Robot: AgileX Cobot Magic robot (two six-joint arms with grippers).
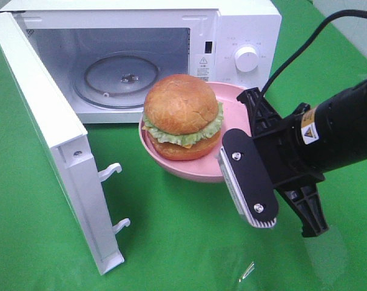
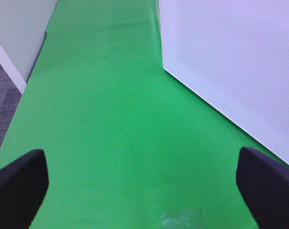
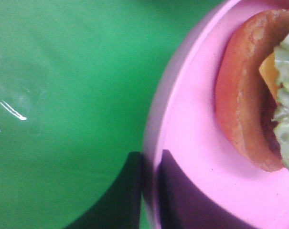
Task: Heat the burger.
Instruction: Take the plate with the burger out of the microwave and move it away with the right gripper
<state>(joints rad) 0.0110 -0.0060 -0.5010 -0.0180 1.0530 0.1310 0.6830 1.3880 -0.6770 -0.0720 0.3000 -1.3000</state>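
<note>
A staged test bench in a lab or office room is suggested rather than a real kitchen; a plain green cloth (image 1: 171, 242) is spread under a white microwave (image 1: 244, 36); grey carpet tiles (image 2: 1, 95) and a pale partition wall (image 2: 20, 28) are seen at the left.

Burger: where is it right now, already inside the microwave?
No. In the exterior high view the burger sits on the pink plate at centre, just outside the open microwave, the right hand pinching the plate's rim.
</note>
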